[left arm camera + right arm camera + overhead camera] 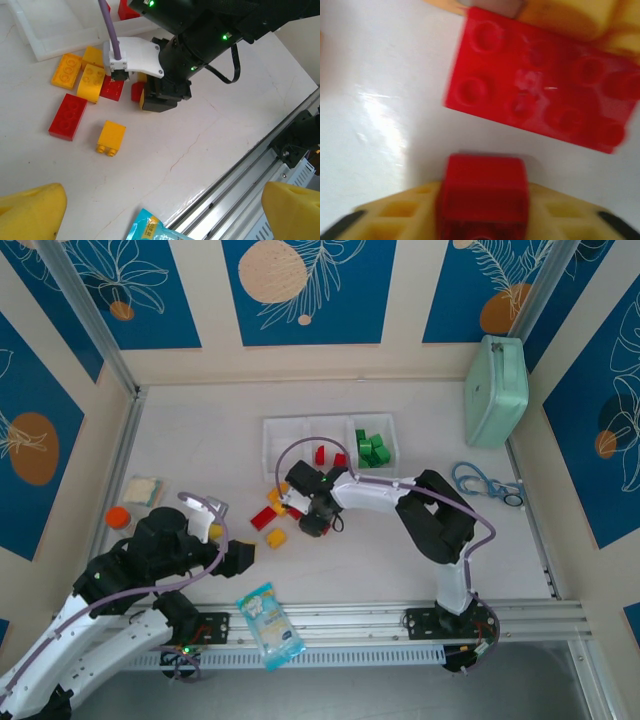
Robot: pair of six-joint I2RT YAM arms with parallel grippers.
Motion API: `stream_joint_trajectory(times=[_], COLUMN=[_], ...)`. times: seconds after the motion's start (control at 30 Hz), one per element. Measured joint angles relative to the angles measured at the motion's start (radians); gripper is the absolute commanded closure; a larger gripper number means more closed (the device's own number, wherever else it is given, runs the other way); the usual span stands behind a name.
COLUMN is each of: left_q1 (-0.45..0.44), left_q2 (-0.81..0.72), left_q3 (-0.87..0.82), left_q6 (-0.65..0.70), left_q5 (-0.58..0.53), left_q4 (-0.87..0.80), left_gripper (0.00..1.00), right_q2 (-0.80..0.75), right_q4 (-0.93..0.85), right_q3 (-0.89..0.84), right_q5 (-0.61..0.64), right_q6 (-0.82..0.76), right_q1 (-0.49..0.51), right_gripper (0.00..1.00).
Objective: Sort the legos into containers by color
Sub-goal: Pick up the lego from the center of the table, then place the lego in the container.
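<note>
White tabletop, walled by blue leaf-print panels, carries a mint-green case (pixel 497 390) at far right, blue-handled scissors (pixel 487 483) on the near side of it, a snack packet (pixel 268 625) at the near edge and an orange-capped bottle (pixel 118 517) at left. The white tray (pixel 290 425) sits far centre, with green legos (pixel 372 448) in its right compartment and red legos (pixel 328 455) in the middle one. Loose yellow bricks (pixel 91 82) and a flat red eight-stud brick (pixel 540 105) crowd the table on the tray's near side. The right gripper (pixel 143 98) stands among them, its yellow fingers (pixel 395 215) closed on a small glossy red brick (pixel 482 195). The left gripper (pixel 160 212) hovers wide open, near-left of the pile.
</note>
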Motion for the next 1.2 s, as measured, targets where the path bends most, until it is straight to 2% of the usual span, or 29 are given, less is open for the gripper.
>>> stream_joint_trajectory(times=[0.13, 0.37, 0.5, 0.7, 0.9, 1.2], left_q1=[0.000, 0.000, 0.000, 0.000, 0.000, 0.000], left_q2=[0.000, 0.001, 0.008, 0.032, 0.034, 0.048], left_q3=[0.000, 0.000, 0.000, 0.000, 0.000, 0.000], left_q6=[0.000, 0.000, 0.000, 0.000, -0.001, -0.001], left_q5=[-0.012, -0.043, -0.048, -0.051, -0.055, -0.060], left_q4=[0.000, -0.001, -0.001, -0.002, -0.002, -0.002], left_gripper=[0.01, 0.01, 0.01, 0.01, 0.01, 0.01], right_q2=[0.014, 0.013, -0.038, -0.088, 0.053, 0.323], right_q4=[-0.040, -0.146, -0.209, -0.235, -0.254, -0.274], right_q3=[0.035, 0.122, 0.204, 0.360, 0.559, 0.783], right_q5=[0.053, 0.072, 0.065, 0.009, -0.001, 0.070], right_q6=[0.023, 0.109, 0.182, 0.282, 0.343, 0.356], right_q1=[0.024, 0.007, -0.042, -0.180, -0.285, -0.297], right_gripper=[0.83, 0.86, 0.84, 0.85, 0.84, 0.84])
